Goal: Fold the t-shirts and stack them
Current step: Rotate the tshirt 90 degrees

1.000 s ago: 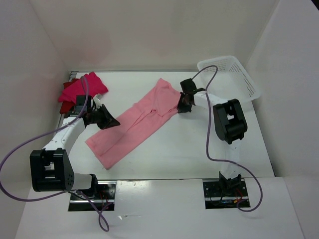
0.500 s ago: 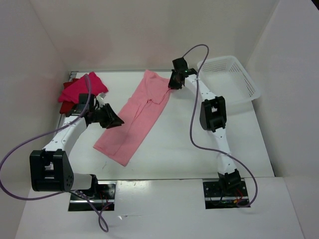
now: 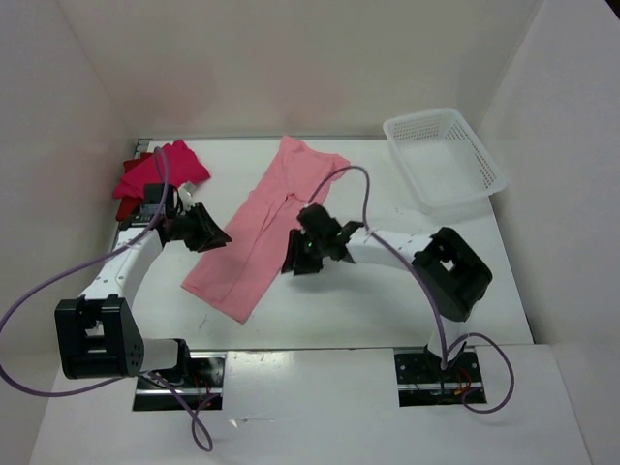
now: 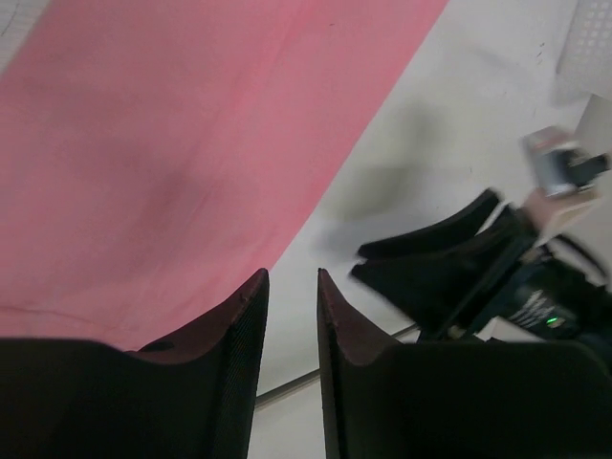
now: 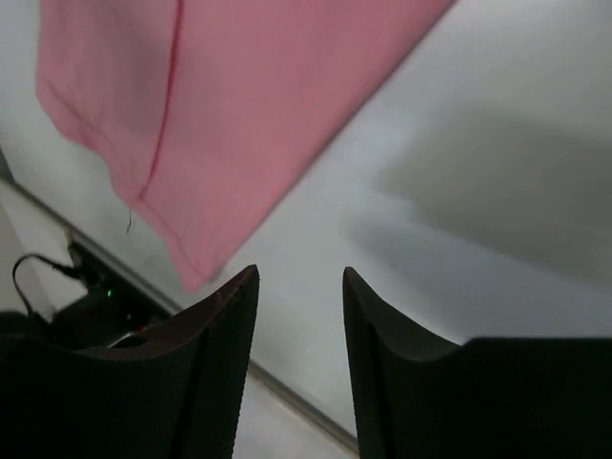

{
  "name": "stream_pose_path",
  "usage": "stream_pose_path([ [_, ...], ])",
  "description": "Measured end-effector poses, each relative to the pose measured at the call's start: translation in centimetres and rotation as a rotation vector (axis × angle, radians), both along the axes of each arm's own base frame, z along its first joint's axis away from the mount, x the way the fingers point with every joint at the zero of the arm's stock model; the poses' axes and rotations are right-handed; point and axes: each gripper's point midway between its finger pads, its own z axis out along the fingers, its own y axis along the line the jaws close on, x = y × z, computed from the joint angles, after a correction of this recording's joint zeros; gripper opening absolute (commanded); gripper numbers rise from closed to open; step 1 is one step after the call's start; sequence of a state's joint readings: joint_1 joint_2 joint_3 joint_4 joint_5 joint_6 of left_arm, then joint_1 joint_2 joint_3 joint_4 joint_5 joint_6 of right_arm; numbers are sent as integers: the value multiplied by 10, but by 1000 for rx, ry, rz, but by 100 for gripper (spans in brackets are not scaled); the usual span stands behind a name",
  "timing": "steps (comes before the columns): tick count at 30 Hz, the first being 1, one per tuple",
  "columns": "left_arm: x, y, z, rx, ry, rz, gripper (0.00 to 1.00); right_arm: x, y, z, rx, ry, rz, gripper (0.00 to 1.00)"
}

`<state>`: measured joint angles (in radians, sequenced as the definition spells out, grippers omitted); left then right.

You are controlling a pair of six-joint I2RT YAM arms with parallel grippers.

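Bright, even light from above fills the overhead view, and the white table and walls look almost washed out. Shadows under both arms are soft and short. Wall lines splay outward toward the corners. In the left wrist view the right arm is smeared with blur, with a soft grey shadow beside it. The left gripper and right gripper show as dark, unlit shapes. The pale pink t-shirt looks slightly soft.
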<state>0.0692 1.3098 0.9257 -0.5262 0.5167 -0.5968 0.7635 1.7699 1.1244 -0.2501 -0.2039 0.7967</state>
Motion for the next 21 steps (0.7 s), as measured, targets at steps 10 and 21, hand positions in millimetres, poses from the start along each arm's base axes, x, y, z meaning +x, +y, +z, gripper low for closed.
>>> stream_pose_path([
  [10,-4,3,-7,20,12,-4,34,-13,41,-42,89,146,-35,36],
  [21,-11,-10,-16,29,24,-44,34,17,18,-53,76,138,-125,0],
])
